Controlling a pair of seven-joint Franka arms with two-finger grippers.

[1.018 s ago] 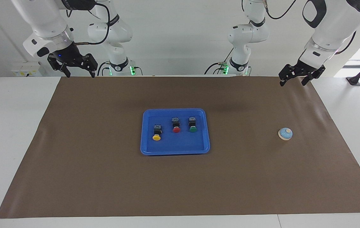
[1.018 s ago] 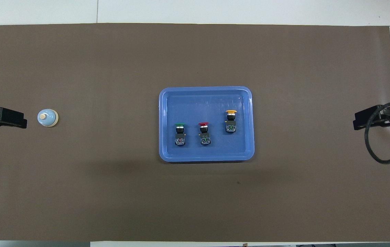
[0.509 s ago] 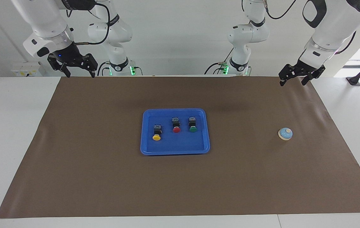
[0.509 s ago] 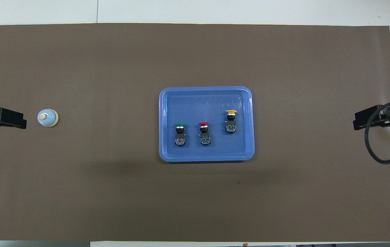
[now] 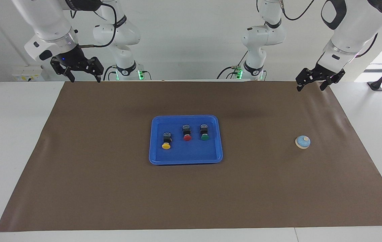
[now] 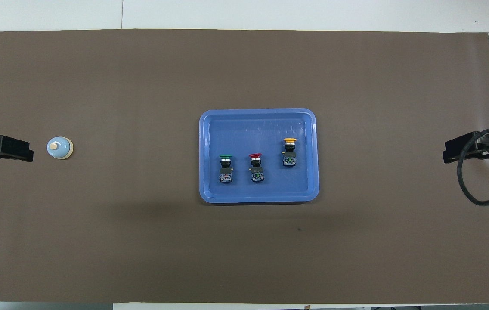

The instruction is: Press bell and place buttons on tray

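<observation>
White table [image 5: 16,141] carries a brown mat [image 5: 110,188] over most of its top. Blue tray [image 5: 153,141] lies at the mat's centre. Bell [image 5: 302,142] stands on the mat at the tray's three o'clock in the facing view, well apart.

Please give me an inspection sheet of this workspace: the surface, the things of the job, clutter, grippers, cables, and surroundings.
Surface: white table covered by a brown mat, which lies flat.
Job's things: blue tray at the mat's middle; yellow button, red button and green button all lie in it, apart from each other. Bell stands on the mat toward the left arm's end.
Clutter: nothing seen.
Grippers: left gripper and right gripper hang raised over the mat's opposite left and right ends, jaws open, holding nothing.
Cables: black cable loops by the right gripper, off the mat.
Surroundings: white wall.
</observation>
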